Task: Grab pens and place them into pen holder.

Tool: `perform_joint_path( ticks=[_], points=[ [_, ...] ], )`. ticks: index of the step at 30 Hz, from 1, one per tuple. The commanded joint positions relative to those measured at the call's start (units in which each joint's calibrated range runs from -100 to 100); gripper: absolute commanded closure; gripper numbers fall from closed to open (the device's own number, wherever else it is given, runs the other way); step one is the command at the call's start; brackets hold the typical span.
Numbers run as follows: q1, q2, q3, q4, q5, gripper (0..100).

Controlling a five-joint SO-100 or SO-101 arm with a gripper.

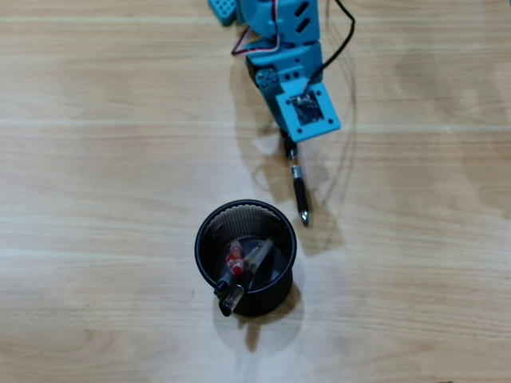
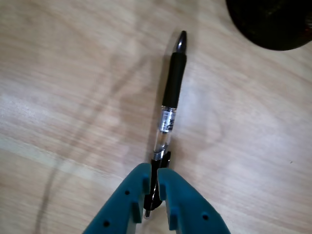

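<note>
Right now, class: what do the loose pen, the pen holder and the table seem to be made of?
Pen: clear plastic barrel, see-through, with a matte black sleeve, probably rubber.
Pen holder: black wire mesh, likely metal; fine ribbed wall under a solid rim.
Table: light wood or wood-look laminate; visible grain, slight sheen.
Gripper: matte teal plastic.

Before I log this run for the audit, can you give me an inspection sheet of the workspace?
Surface: light wooden table, bare apart from the items below.
Job's things: black round wire-mesh pen holder with pens inside, one red-and-transparent; transparent pen with black sleeve outside it.
Clutter: nothing seen.
Grippers: blue two-finger gripper nearly shut above that pen's clip end, tip pointing towards the holder.
Cables: black cable and red-white wires on the arm.
Surroundings: nothing seen.
</note>
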Motion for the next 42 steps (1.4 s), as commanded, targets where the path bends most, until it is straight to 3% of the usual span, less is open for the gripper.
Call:
perform_joint_path(
  ticks=[1, 16, 22, 42],
  points=[
    [-1.01, 3.62, -7.53, 2.37, 0.03, 98],
    [-1.01, 7.07, -9.60, 2.97, -0.07, 97],
    [-1.29, 7.91, -9.96, 2.97, -0.07, 84],
    [-1.47, 24.54, -16.72, 2.97, -0.12, 84]
  ],
)
